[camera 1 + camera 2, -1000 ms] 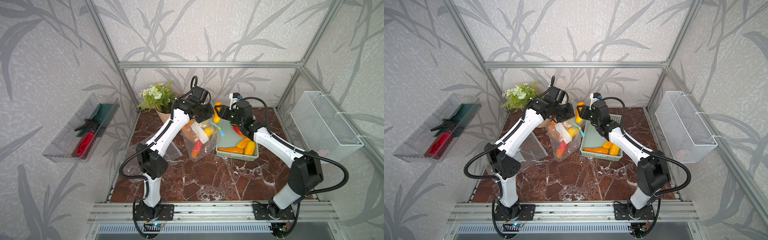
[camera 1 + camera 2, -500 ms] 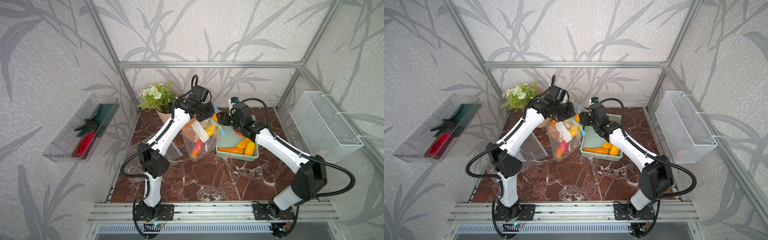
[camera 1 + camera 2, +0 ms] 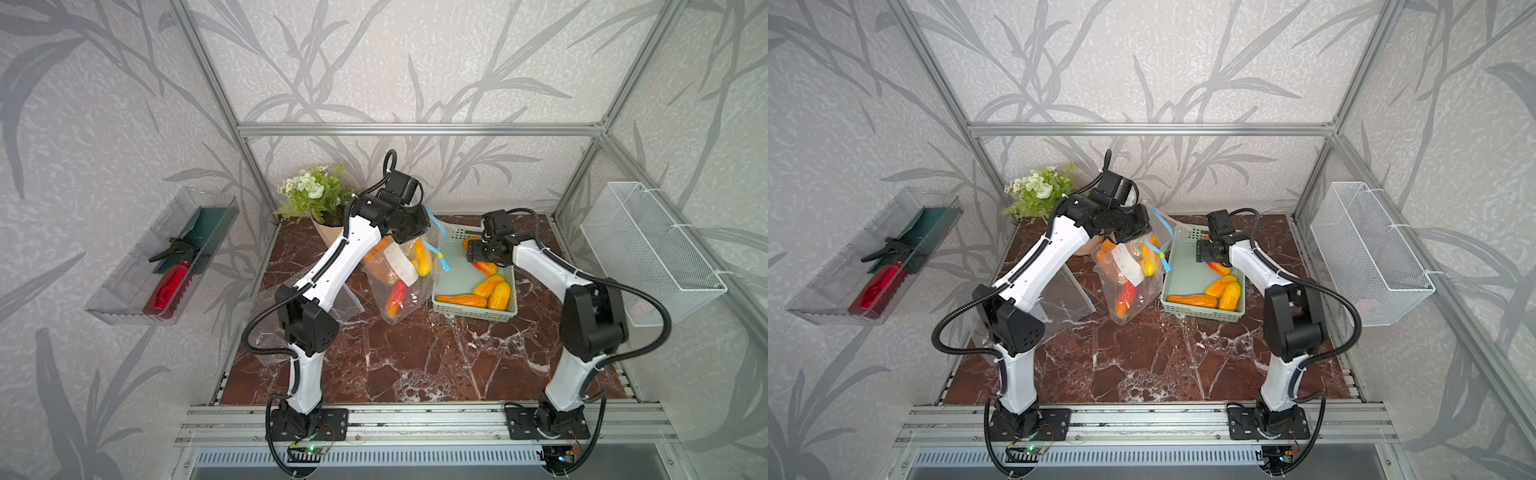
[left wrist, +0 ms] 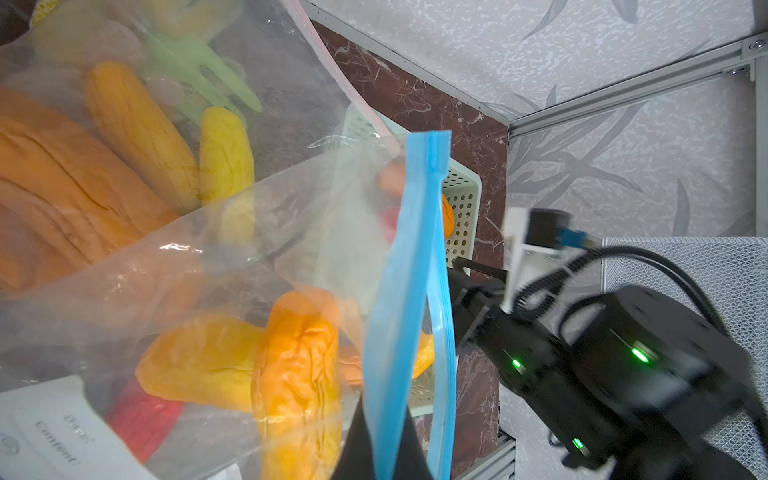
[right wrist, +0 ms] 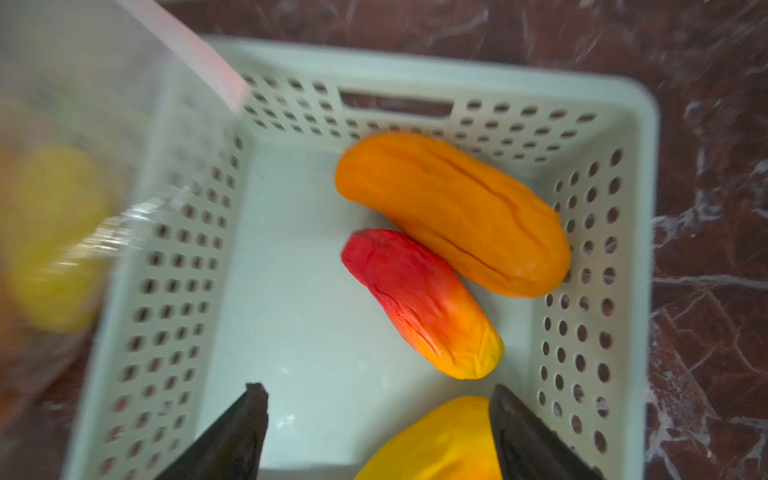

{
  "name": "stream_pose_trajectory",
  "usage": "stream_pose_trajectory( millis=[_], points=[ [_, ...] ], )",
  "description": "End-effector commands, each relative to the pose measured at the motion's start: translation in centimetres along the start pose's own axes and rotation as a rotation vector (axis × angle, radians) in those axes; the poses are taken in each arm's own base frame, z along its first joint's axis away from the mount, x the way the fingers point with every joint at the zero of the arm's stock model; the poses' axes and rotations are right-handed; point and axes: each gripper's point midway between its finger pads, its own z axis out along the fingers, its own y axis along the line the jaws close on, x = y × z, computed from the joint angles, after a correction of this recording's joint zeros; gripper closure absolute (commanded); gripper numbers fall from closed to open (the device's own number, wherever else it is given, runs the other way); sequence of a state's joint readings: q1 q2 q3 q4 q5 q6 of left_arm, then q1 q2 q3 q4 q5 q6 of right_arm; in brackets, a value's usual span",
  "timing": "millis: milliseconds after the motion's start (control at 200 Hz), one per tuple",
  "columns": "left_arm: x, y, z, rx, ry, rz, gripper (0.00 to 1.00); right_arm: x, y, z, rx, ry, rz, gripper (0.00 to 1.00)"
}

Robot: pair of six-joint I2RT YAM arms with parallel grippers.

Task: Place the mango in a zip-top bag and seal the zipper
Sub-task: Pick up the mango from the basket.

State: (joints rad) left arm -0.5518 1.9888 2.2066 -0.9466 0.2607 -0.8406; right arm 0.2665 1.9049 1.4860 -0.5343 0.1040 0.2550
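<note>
My left gripper (image 3: 419, 224) is shut on the blue zipper strip (image 4: 415, 249) of the clear zip-top bag (image 3: 399, 282), holding it up with its mouth gaping. Several mangoes lie inside the bag, among them a yellow mango (image 3: 420, 259) and an orange mango (image 4: 295, 374). My right gripper (image 3: 473, 253) hangs open over the pale green basket (image 5: 415, 58), holding nothing. Under its fingers (image 5: 249, 415) lie an orange mango (image 5: 453, 212), a red-to-orange mango (image 5: 419, 303) and a yellow mango (image 5: 444, 440).
A flower bouquet (image 3: 320, 195) stands at the back left, behind the left arm. A spare flat bag (image 3: 1067, 299) lies on the marble table beside that arm. A clear wall tray (image 3: 166, 257) holds a red bottle. A white wire basket (image 3: 648, 249) hangs on the right wall.
My right gripper let an orange mango drop into the bag's mouth, opened wide and drew back to the right over the basket. The left gripper kept its hold on the bag.
</note>
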Motion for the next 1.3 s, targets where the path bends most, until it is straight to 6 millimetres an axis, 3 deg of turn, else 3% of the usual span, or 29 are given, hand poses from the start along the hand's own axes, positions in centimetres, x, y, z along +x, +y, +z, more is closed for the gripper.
stream_pose_trajectory(
  millis=[0, 125, 370, 625, 760, 830, 895, 975, 1149, 1299],
  points=[
    [0.2, -0.6, -0.3, 0.007, 0.008, 0.019, 1.0, 1.4, -1.0, 1.1, 0.064, 0.127, -0.111, 0.17],
    [0.2, -0.6, -0.3, 0.012, 0.011, 0.02, 1.0, 1.0, -2.2, 3.0, 0.148, 0.151, -0.179, 0.16],
    [0.5, -0.6, -0.4, 0.008, 0.019, 0.019, 1.0, 0.7, -2.2, 6.3, 0.197, 0.207, -0.285, 0.16],
    [0.5, -0.7, -0.2, 0.011, 0.022, 0.017, 1.0, 0.8, -0.6, 8.0, 0.141, 0.244, -0.298, 0.25],
    [0.4, -0.7, -0.1, 0.013, 0.023, 0.015, 1.0, 1.1, 0.4, 8.3, 0.114, 0.253, -0.28, 0.41],
    [0.5, -0.8, -0.1, 0.013, 0.025, 0.015, 1.0, 1.1, 0.5, 8.0, 0.106, 0.252, -0.25, 0.57],
    [0.5, -0.7, -0.1, 0.009, 0.024, 0.016, 1.0, 0.1, 1.0, 6.7, 0.086, 0.204, -0.225, 0.69],
    [0.5, -0.7, -0.2, 0.005, 0.024, 0.02, 1.0, -2.1, 1.9, 3.5, 0.043, 0.086, -0.182, 0.71],
    [0.3, -0.8, -0.1, 0.002, 0.018, 0.018, 1.0, -8.4, 6.1, -8.3, -0.241, -0.305, -0.04, 0.71],
    [0.3, -0.5, 0.0, -0.009, 0.018, 0.013, 1.0, -10.5, 8.7, -16.7, -0.548, -0.571, 0.119, 0.72]
  ],
)
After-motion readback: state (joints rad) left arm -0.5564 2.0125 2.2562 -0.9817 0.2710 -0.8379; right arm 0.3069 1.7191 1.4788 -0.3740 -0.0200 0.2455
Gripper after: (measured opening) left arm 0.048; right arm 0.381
